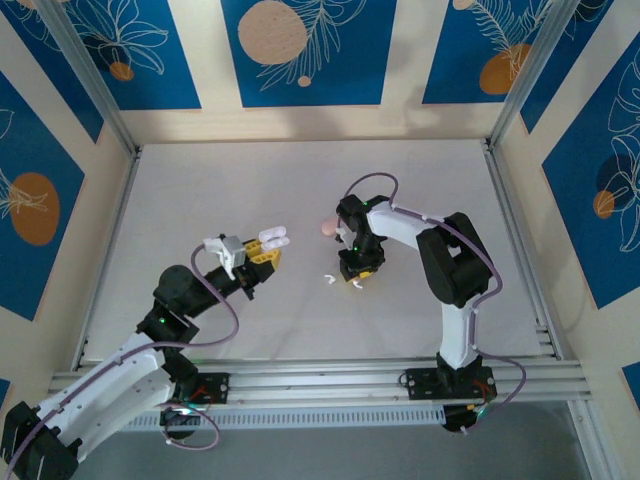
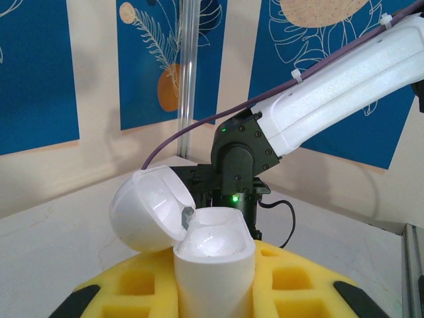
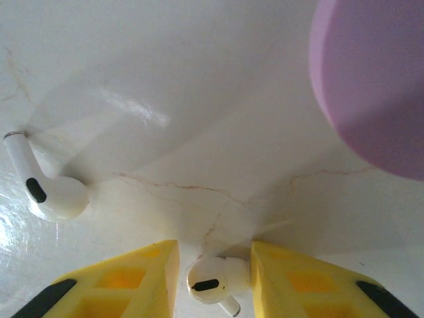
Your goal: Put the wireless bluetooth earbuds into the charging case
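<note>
My left gripper is shut on a white charging case, held upright with its lid swung open and its wells empty; the same case sits left of centre in the top view. My right gripper points down at the table. Its yellow fingers stand either side of a white earbud lying on the table. The right finger touches the bud and a thin gap remains on the left. A second white earbud lies to the left, also seen from above.
A pink-purple pebble-shaped case rests on the table just beyond my right gripper, visible as a pink spot from above. The right arm faces the open case. Walls and metal rails border the white table.
</note>
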Tool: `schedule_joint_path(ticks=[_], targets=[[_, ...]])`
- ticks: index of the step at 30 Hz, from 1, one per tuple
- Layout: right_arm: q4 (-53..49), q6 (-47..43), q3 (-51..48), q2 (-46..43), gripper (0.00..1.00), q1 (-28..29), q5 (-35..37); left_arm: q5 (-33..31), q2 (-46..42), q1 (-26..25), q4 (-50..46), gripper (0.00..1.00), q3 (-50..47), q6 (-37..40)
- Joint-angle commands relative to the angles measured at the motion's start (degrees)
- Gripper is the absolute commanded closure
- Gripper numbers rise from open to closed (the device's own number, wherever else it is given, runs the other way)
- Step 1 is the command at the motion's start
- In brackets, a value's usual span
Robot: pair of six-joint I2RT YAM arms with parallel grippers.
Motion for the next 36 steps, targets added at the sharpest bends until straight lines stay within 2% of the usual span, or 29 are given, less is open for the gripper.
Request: schedule_joint_path(ticks=[1, 5, 19, 22, 24, 26, 32, 36], targets=[[-2.01, -0.73, 0.94, 0.89, 0.66, 0.51, -0.96, 1.75, -0.31, -0.55, 1.73, 0.87, 1.58, -0.89], [-3.46, 0.31, 1.6, 1.46, 0.62, 0.79, 1.14, 1.53, -0.67, -0.57, 1.43, 0.87, 1.66, -0.8], [-4.81, 2.83, 2.19, 2.08, 0.64, 0.87, 1.15, 1.48, -0.85, -0.57, 1.19, 0.87, 1.67, -0.89], [-4.74, 2.87, 2.24, 2.35, 0.68, 0.77, 0.77, 1.47, -0.84, -0.61, 1.18, 0.87, 1.66, -0.86], [-4.93, 3.03, 2.33, 2.52, 0.75, 0.76, 0.71, 1.48, -0.78, -0.61, 1.19, 0.87, 1.66, -0.96], [-4.93, 3.38, 2.26, 1.96, 0.75, 0.77, 0.45, 1.41, -0.85, -0.58, 1.1, 0.87, 1.66, -0.85], [-4.57, 6.4, 0.43, -5.85, 0.75, 0.68, -0.23, 0.55, -0.46, -0.54, 1.63, 0.87, 1.41, -1.02], [-2.14, 11.59, -0.76, -17.58, 0.75, 0.6, -1.88, 0.08, 1.26, -0.58, 4.58, 0.87, 0.7, -1.09]])
